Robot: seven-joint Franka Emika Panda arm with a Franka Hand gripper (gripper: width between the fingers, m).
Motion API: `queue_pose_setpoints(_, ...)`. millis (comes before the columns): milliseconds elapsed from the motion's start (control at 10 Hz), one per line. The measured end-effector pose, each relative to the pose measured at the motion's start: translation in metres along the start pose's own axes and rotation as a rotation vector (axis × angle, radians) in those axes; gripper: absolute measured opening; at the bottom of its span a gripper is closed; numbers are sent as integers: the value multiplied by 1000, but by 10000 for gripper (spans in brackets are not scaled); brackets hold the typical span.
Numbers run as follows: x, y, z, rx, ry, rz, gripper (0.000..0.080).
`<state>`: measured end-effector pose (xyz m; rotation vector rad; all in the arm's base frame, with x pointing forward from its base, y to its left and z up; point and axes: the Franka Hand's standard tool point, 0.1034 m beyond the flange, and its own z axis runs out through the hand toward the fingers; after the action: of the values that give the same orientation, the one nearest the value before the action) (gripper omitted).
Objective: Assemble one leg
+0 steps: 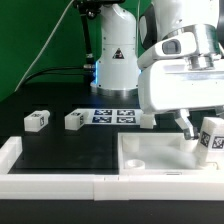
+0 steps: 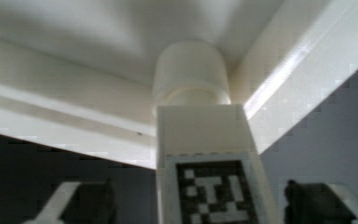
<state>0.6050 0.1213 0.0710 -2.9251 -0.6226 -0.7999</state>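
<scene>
My gripper (image 1: 203, 133) is opening around the leg (image 1: 211, 137), one finger (image 2: 66, 203) on each side of it. The leg stands at 3 o'clock in the exterior view, in the corner of the tray-shaped piece (image 1: 140, 160). The wrist view shows its rounded tip at the inner corner. My judgement: pick-up and seating done, fastening remains. Two spare blocks (image 1: 38, 121) lie at 9 o'clock. Markings: square tags only; no legible writing.

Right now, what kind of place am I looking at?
Probably a robotics lab bench: a robot arm mounted on a black table, a marker board, and tagged white furniture parts like the leg.
</scene>
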Motion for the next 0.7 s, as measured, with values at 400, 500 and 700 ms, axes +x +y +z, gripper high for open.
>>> queue_pose_setpoints(400,1,0,-1,0,1,0,647)
queue_pose_setpoints(500,5,-1,-7,0,2,-5,649)
queue_pose_setpoints(700,13,2,-20,-3,-2,-11,649)
